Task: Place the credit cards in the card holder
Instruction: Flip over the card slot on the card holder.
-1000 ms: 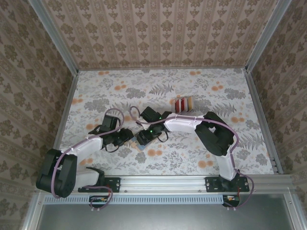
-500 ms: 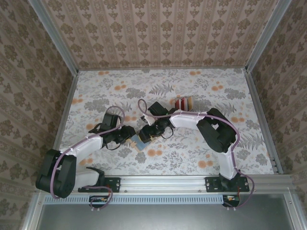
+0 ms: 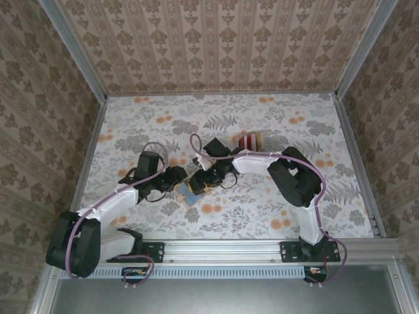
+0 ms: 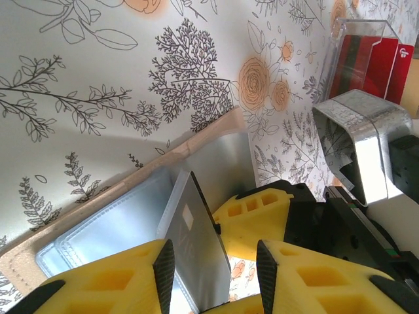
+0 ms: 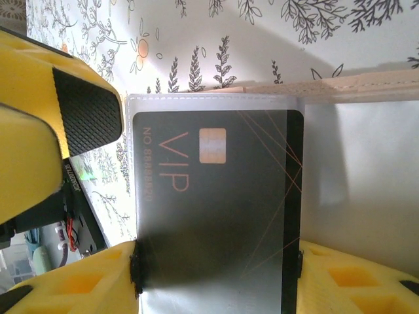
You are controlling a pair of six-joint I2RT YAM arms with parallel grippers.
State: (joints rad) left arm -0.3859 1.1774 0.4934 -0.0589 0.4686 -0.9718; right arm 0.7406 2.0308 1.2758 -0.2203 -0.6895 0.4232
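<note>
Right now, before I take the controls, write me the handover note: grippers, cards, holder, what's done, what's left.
Right gripper: shut on the dark VIP card, held tilted up steeply over the open card holder and lined up with a clear sleeve. I cannot tell whether it has entered.
Left gripper: open, at the holder's edge.
Remaining cards: standing in a clear stand beyond the holder, to its right.
Done: holder opened, one card picked up.
Left: seat the VIP card, then fetch the others.
</note>
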